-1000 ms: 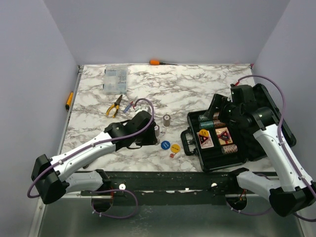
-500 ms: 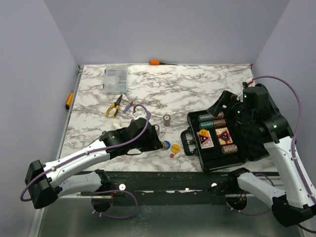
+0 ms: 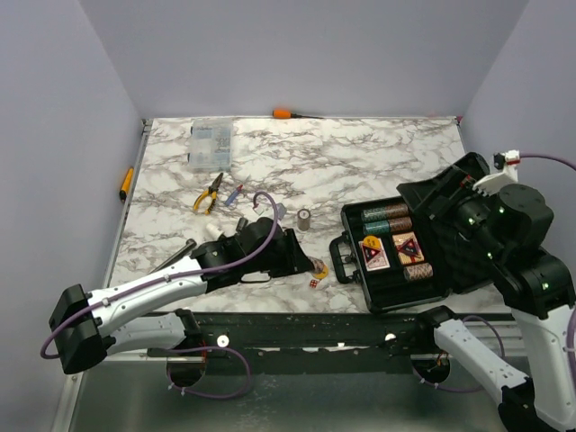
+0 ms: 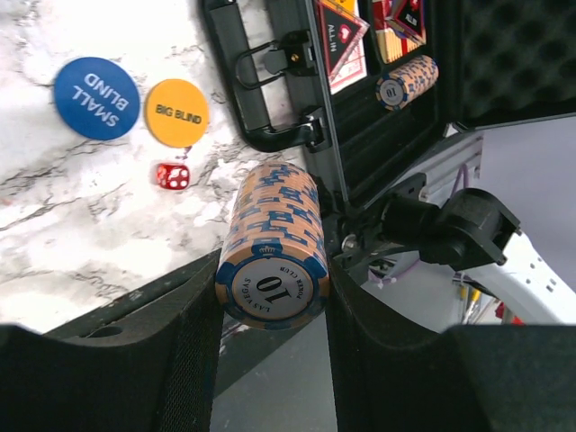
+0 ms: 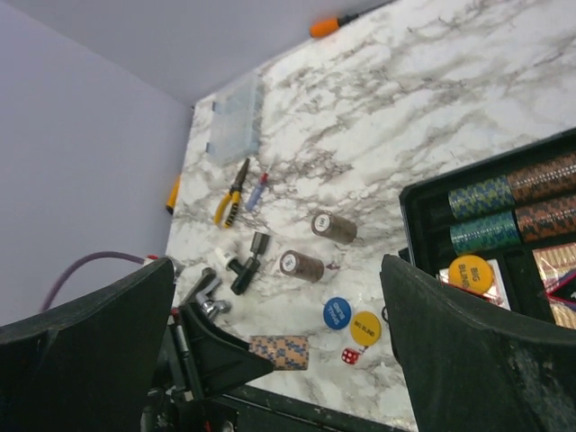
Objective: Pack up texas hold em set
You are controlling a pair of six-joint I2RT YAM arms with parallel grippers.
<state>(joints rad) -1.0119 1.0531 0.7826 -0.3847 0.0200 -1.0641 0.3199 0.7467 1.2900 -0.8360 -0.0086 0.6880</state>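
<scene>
Brown-and-blue chip stack [image 4: 273, 247] sat pinched in the left gripper's [image 4: 274, 274] jaws, seemingly over the desk [image 3: 360, 162] edge beside the open black case [image 3: 387, 283]. We saw the blue disc [image 4: 96, 97], yellow disc [image 4: 176, 112] and red die [image 4: 172, 175] nearby. The right gripper's [image 5: 279, 270] jaws stood spread.

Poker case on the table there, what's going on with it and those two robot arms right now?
The left gripper has its jaws clamped on an orange-and-blue chip stack, held beside the handle side of the open case. The right gripper hangs above, jaws wide and empty. Inside the case sit packed chip stacks and two card decks. Out on the table lie a blue disc, a yellow disc, a red die and two brown chip stacks.
</scene>
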